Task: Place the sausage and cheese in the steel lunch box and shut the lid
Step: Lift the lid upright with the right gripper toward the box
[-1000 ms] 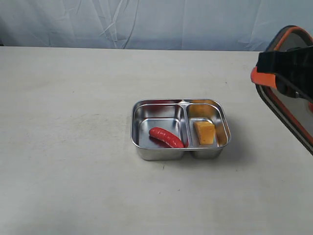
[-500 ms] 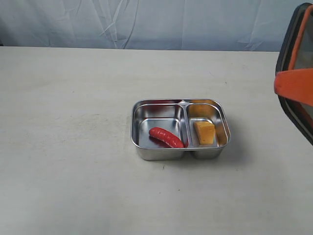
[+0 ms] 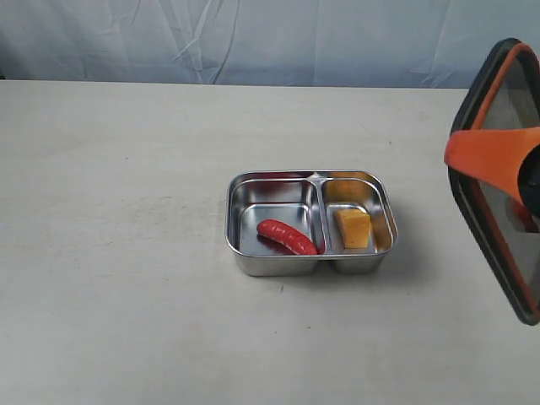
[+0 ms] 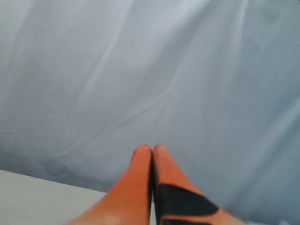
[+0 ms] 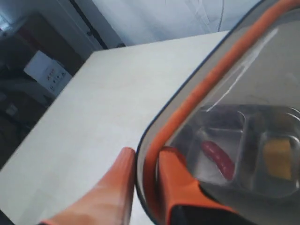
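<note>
Well, the food was already in the box. The sausage [image 3: 287, 237] lay in the bigger part of the lunch box [image 3: 278, 266], with one end close to the middle wall [image 3: 320, 211]. The cheese [image 3: 353, 228] sat in the smaller part, on the other side of that wall. The box stood on the table [image 3: 126, 253] with no top on it.

The lid [image 3: 504, 240] was up in the air, off to the right of the box and well apart from it. It was tipped up on its edge, not flat. The right gripper [image 5: 146, 159] pinched the lid by its rim, with one orange finger [image 5: 112, 187] on each side. The left gripper [image 4: 151, 151] was squeezed shut with nothing in it, and it pointed at the pale cloth [image 4: 140, 70] behind the table.

So the only job left looked like putting the lid on. That could go wrong in a few ways. The gripper held only a thin bit of the rim, so the lid might slip or swing when it was moved. If the lid came down tipped, one corner could hit the box first and push it along the table. And if it was not lined up with the box, it would sit crooked and not close.
</note>
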`<state>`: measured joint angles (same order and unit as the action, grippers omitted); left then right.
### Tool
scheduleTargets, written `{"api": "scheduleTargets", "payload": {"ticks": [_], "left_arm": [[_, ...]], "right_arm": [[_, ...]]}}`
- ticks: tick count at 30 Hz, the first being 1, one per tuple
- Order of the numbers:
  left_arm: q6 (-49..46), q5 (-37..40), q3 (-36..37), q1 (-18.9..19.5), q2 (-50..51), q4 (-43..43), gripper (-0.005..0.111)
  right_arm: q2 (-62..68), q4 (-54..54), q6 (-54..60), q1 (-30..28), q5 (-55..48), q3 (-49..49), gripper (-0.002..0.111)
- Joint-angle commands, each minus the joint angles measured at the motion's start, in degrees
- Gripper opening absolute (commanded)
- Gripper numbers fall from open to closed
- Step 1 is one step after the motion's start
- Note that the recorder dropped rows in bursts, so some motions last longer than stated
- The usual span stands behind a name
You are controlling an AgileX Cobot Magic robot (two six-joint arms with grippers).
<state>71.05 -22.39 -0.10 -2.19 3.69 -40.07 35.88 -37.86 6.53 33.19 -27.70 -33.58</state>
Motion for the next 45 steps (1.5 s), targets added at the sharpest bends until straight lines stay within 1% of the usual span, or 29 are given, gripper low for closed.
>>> {"api": "scheduleTargets", "payload": {"ticks": [1, 2, 4, 7, 9, 11, 12, 14, 15, 17, 19, 21, 24, 26, 29, 30, 32, 33, 35, 37, 39, 40, 41, 43, 44, 45], "left_arm": [[16.36, -19.99, 0.1, -0.3, 2.4, -28.42, 0.0], [15.25, -23.24, 0.1, -0.3, 2.9, -30.68, 0.0], [12.72, -24.77, 0.1, -0.3, 3.47, -30.69, 0.0], [12.85, -21.8, 0.1, -0.3, 3.65, -23.69, 0.0], [14.89, -22.9, 0.1, -0.3, 3.65, -18.96, 0.0], [19.08, -25.57, 0.1, -0.3, 3.65, -19.23, 0.0], [21.11, -28.48, 0.1, -0.3, 3.65, -19.86, 0.0], [21.28, -33.77, -0.34, -0.3, 3.65, -18.73, 0.0], [21.28, -35.93, -0.87, -0.3, 3.65, -16.74, 0.0], [21.16, -38.29, -2.2, -0.3, 3.65, -11.34, 0.0], [19.8, -38.83, -4.58, -0.3, 3.65, -6.73, 0.0], [17.89, -37.99, -7.69, -0.3, 3.75, -4.33, 0.0], [14.35, -37.44, -12.51, -0.18, 5.77, -2.9, 0.0], [13.43, -37.07, -15.64, -0.18, 8.43, -3.45, 0.0], [13.43, -34.02, -20.9, -0.18, 14.27, -9.01, 0.0], [13.43, -32.02, -23.46, -0.18, 17.57, -14.18, 0.0], [14.11, -31.97, -26.81, -0.18, 22.84, -24.16, 0.0], [15.05, -34.36, -27.95, -0.28, 27.18, -30.71, 0.0], [16.79, -39.21, -28.4, -0.28, 33.93, -35.66, 0.0], [16.63, -43.55, -28.09, -0.28, 40.97, -37.5, 0.004], [16.24, -45.32, -27.99, -1.04, 47.08, -38.88, 0.015], [15.9, -45.31, -27.99, -1.87, 49.17, -38.88, 0.021], [14.6, -45.2, -27.99, -3.28, 51.53, -38.62, 0.03], [10.36, -44.58, -27.99, -6.68, 55.23, -36.84, 0.044], [8.1, -43.95, -27.99, -8.98, 56.95, -35.53, 0.049], [5.94, -43.22, -27.99, -11.62, 58.39, -34.04, 0.052]], "right_arm": [[-0.27, -15.7, 10.14, 0.1, 10.28, 2.87, -0.001], [-0.27, -19.04, 12.35, 0.1, 10.83, 3.14, -0.001], [-0.27, -24.02, 15.97, 0.1, 10.83, 3.14, -0.001], [-0.27, -29.93, 20.49, 0.1, 10.6, 3.14, -0.001], [-0.27, -31.98, 21.43, 0.1, 10.1, 3.14, -0.001], [-0.27, -33.06, 21.43, 0.1, 9.66, 3.14, -0.001], [-0.27, -33.64, 21.43, 0.1, 9.55, 3.14, -0.001], [-0.27, -34.68, 21.43, 0.1, 9.54, 3.14, -0.001], [-0.27, -34.69, 21.6, 0.1, 9.54, 3.14, -0.001], [-0.27, -34.69, 21.72, 0.1, 9.54, 3.14, -0.001], [-0.27, -34.69, 22.14, 0.1, 9.19, 3.14, -0.001], [-0.27, -34.46, 22.18, 0.1, 8.59, 3.14, -0.001], [-0.27, -34.46, 22.44, 0.1, 7.94, 3.14, -0.001], [-0.27, -34.57, 22.44, 0.1, 7.82, 3.14, -0.001], [-0.27, -35.7, 22.44, 0.1, 7.82, 3.14, -0.001], [-0.27, -36.45, 22.44, 0.1, 8.08, 3.14, -0.001], [-0.27, -38.48, 23.86, 0.1, 9.14, 3.14, -0.001], [-0.27, -41.06, 25.5, 0.1, 9.78, 3.14, -0.001], [-0.27, -46.88, 30.58, 0.1, 10.17, 3.14, -0.001], [-0.27, -53.68, 35.46, 0.1, 10.28, 3.14, -0.001], [-0.27, -60.55, 40.66, 0.1, 9.28, 3.14, -0.001], [-0.27, -62.09, 42.75, 0.1, 8.24, 3.14, -0.001], [-0.01, -62.09, 44.64, 0.1, 7.53, 3.14, -0.001], [0.8, -62.09, 44.65, 0.1, 7.38, 3.0, -0.001], [1.4, -62.09, 44.44, 0.1, 7.12, 3.0, -0.001], [2.06, -62.09, 44.44, 0.1, 6.89, 3.0, -0.001]]}}
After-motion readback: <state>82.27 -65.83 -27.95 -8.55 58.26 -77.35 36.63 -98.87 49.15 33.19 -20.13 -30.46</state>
